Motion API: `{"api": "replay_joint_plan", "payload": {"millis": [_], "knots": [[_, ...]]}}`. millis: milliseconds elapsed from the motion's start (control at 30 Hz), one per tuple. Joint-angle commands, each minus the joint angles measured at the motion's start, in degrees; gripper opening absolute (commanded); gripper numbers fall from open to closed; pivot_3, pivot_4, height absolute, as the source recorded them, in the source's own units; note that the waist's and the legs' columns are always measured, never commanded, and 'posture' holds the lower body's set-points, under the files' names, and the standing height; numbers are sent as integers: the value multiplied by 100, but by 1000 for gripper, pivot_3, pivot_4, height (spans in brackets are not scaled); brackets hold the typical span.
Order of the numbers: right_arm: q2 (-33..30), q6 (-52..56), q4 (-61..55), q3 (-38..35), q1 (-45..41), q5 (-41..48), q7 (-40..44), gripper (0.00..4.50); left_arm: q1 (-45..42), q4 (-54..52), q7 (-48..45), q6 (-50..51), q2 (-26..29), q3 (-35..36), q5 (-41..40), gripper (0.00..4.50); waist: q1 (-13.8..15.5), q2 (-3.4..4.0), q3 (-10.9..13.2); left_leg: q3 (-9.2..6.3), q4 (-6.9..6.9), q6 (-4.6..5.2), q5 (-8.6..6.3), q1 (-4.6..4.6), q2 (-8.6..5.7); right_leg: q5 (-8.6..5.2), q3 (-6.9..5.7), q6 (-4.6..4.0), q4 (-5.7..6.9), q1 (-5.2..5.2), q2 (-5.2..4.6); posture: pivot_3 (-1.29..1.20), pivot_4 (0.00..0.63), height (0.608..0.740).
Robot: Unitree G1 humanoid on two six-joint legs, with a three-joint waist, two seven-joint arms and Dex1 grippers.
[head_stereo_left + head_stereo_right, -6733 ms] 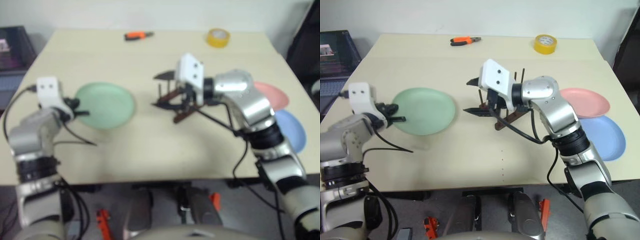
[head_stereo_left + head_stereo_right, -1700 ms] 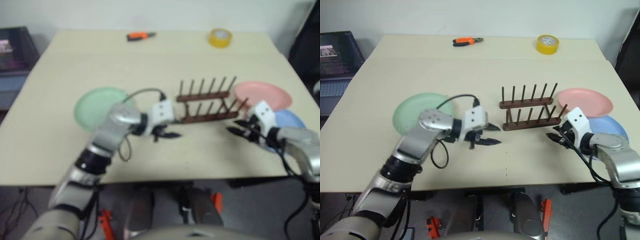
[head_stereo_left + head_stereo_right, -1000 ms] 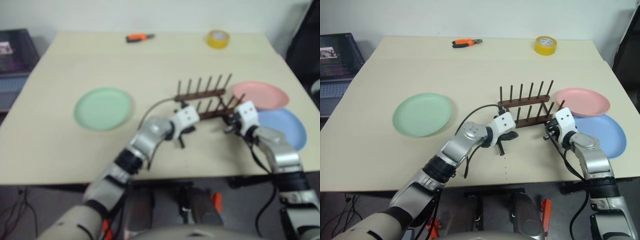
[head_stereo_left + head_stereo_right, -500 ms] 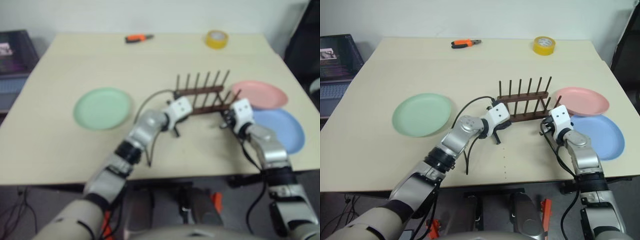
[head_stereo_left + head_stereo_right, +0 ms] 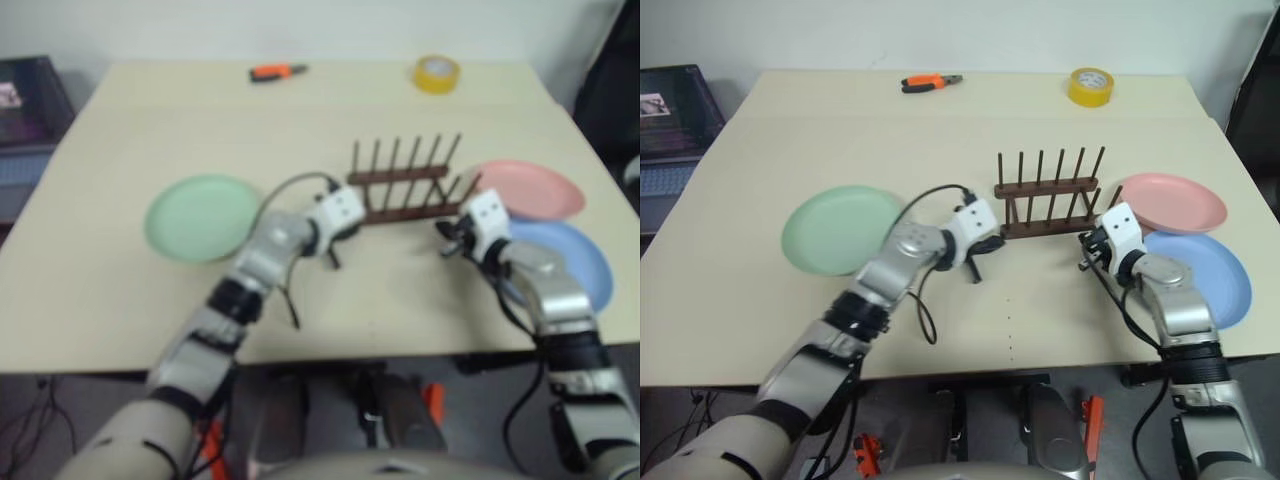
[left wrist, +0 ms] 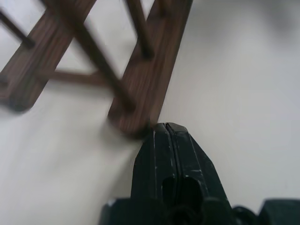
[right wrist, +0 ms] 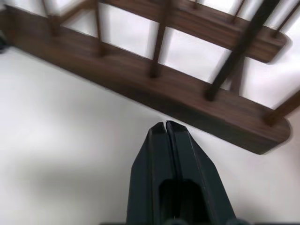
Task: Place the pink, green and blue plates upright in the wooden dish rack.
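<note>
From the head views, the wooden rack point(image 5: 1048, 195) stands on the table point(image 5: 1040, 110) with no plate in it, so all three plates are left to do. The green plate point(image 5: 838, 229) lies flat off to the left. The pink plate point(image 5: 1178, 203) and the blue plate point(image 5: 1202, 275) lie flat to the right of the rack. In the left wrist view, the left gripper point(image 6: 165, 132) is pinched together, empty, its tip at the corner of the rack. In the right wrist view, the right gripper point(image 7: 165, 127) is pinched together too, empty, just beside the rack's near rail.
</note>
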Motion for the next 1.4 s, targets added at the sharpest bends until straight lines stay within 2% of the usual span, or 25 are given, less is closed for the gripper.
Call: {"api": "replay_joint_plan", "payload": {"millis": [33,133,200,300,467,600,700,867,1067,1200,1400], "knots": [[-517,876,-1369,-408,-242,918,683,0,91,-1528,-310,818,352,520,-477,178,12,1,2,-3,0,0,0,-3,0,-1,-3,-1,-1,-1,0,0,150,740],[-948,1501,-1856,-743,-633,1628,1062,0,125,-2414,-399,1678,705,1044,-917,928,16,0,6,-16,5,-1,-1,0,-2,-2,-9,-2,-3,6,-4,0,150,740],[-1146,1792,-1911,-907,-896,1989,1230,361,92,-2811,-370,2135,933,1349,-1127,1619,20,0,6,-17,10,-1,-1,5,-3,-14,-12,-22,-5,10,-8,0,150,740],[-1457,1976,-1825,-833,-1351,2264,1581,1263,56,-3341,-368,2813,1551,2096,-1449,2693,6,-3,12,-17,12,-2,-1,8,-3,-22,-14,-35,-10,15,-11,0,150,740],[-1684,1708,-1321,-569,-1599,2020,1820,3041,399,-3553,-185,3114,2239,2541,-1576,4490,15,-3,12,-15,0,-3,-2,7,-7,-25,-16,-40,-12,10,-12,0,150,740],[-1914,1168,-751,-403,-1684,1504,1846,4479,678,-3728,-55,3099,2416,2658,-1728,4500,39,-5,13,-10,2,-7,-6,-2,-10,-23,-11,-37,-14,3,-17,0,150,740],[-2203,699,75,-246,-1769,800,1595,4479,786,-4060,-195,2836,2344,2547,-2001,4500,85,-6,14,-8,9,-7,-6,-11,-15,-24,-15,-39,-19,2,-22,0,150,740],[-2455,122,1514,-35,-1785,97,1585,4479,608,-4174,-292,2460,1877,1937,-2304,4500,119,-7,13,6,11,-7,-6,-12,-24,-24,-7,-39,-24,6,-30,0,150,740],[-2161,-304,2713,163,-1923,-360,1504,4479,453,-4073,-303,2256,1519,1286,-2340,4500,21,-7,13,8,8,-7,-5,-5,-17,-12,-6,-19,-9,5,-15,0,150,740],[-1856,-643,3271,240,-2033,-681,1235,4479,398,-3989,-287,2089,1499,974,-2209,4500,-26,-6,13,6,7,-7,-5,5,-16,-8,-4,-12,-3,5,-8,0,150,740],[-1559,-804,3624,250,-2058,-888,1082,4479,360,-4034,-209,2140,1460,918,-2283,4500,-30,-3,15,5,9,-7,-5,6,-14,-7,-7,-13,1,6,14,0,150,740]]}}
